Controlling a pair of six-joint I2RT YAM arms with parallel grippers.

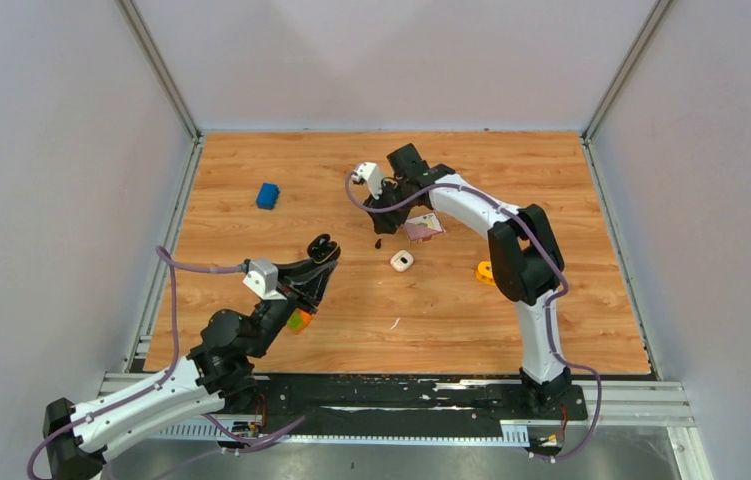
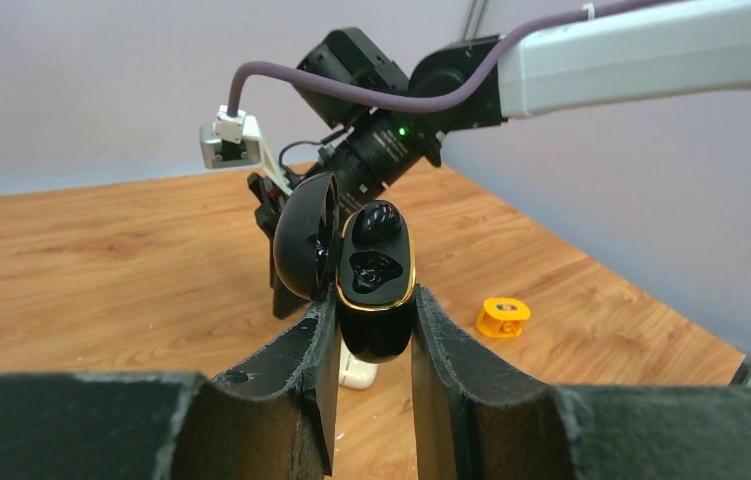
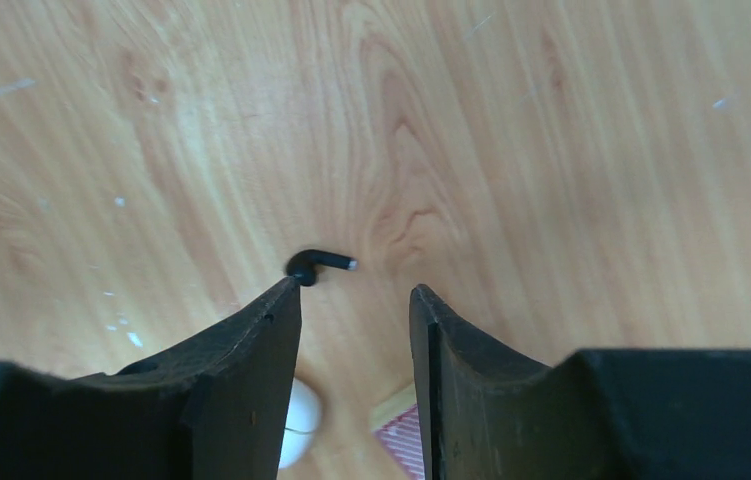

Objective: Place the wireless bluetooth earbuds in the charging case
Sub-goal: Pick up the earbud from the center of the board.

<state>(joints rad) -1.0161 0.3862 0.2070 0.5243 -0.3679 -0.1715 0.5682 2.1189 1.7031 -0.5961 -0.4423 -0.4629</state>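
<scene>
My left gripper (image 1: pixel 319 264) is shut on the black charging case (image 1: pixel 323 247) and holds it above the table. In the left wrist view the case (image 2: pixel 378 300) has a gold rim and its lid (image 2: pixel 304 236) stands open. A glossy black earbud (image 2: pixel 375 222) seems to sit in the far slot; the near slot looks empty. A second black earbud with a whitish tip (image 3: pixel 316 265) lies on the wood, also in the top view (image 1: pixel 378 242). My right gripper (image 3: pixel 356 295) is open and empty just above it, its left fingertip (image 3: pixel 289 295) close to the bud.
A small white object (image 1: pixel 401 261) lies near the loose bud, and a red patterned card (image 1: pixel 423 227) lies under the right arm. A yellow ring (image 1: pixel 486 272) lies to the right. A blue block (image 1: pixel 268 195) sits back left. An orange-green piece (image 1: pixel 299 320) lies under my left arm.
</scene>
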